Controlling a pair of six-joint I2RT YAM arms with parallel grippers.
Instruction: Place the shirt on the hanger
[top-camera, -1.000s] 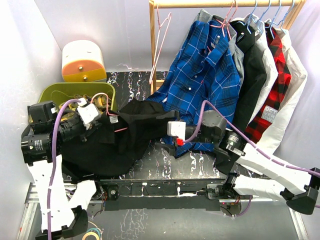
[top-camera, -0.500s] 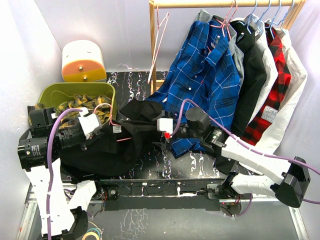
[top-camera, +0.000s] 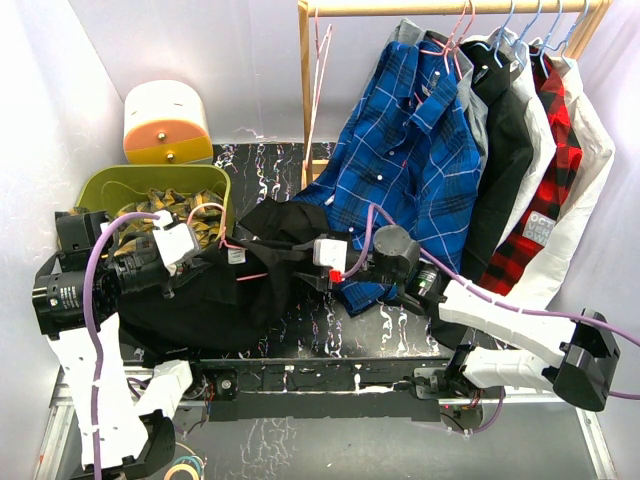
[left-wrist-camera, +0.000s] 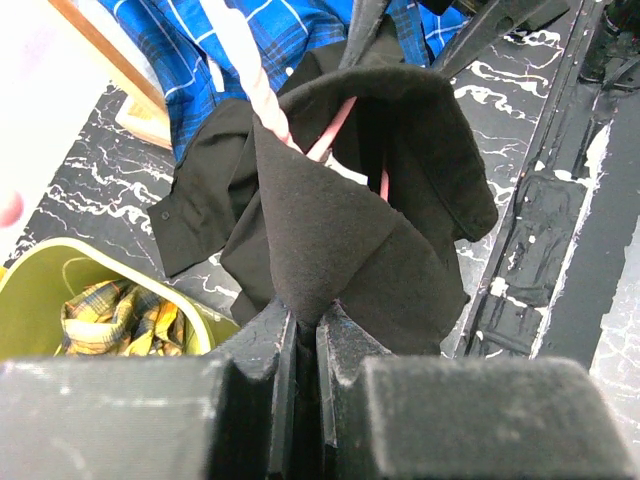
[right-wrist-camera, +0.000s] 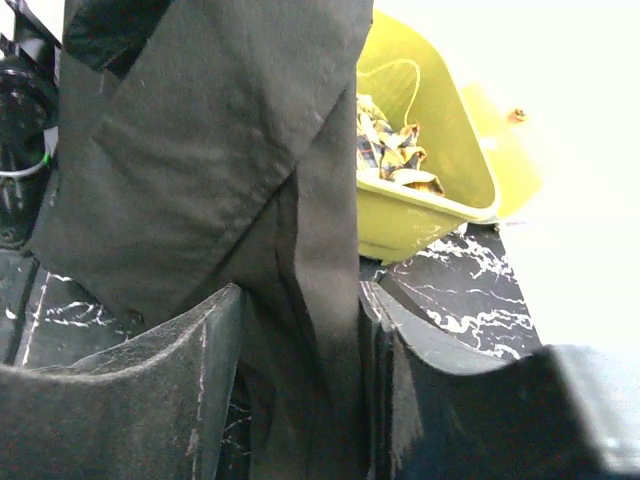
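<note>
1. Shirt (top-camera: 225, 295) first: the black garment lies bunched on the left part of the table (top-camera: 300, 345), between the 2 arms. One part of it is lifted off the surface.
2. The left gripper (left-wrist-camera: 305, 322) is fully closed on a pointed fold of the black cloth, pinched tight between both fingers. Held up this way, the fabric forms an open pocket (probably the collar or a shoulder).
3. Inside that pocket sits the hanger (left-wrist-camera: 337, 127). Its pink wire shows in 2 short stretches under the raised flap, so at least part of it is already inside the garment. How much is in, I cannot tell.
4. The right gripper (right-wrist-camera: 300, 335) comes in from the opposite side, its fingers about half apart with a hanging strip of the same cloth between them, not yet gripped. This looks like a grip being taken to pull the fabric across the wire.
5. Just behind the left arm, the bin (top-camera: 100, 185) holds a yellow plaid shirt (top-camera: 160, 208), and the blue plaid shirt (top-camera: 410, 150) hangs close by the right arm. My guess is that keeping the black cloth taut between the 2 holds will keep it from snagging on either.
</note>
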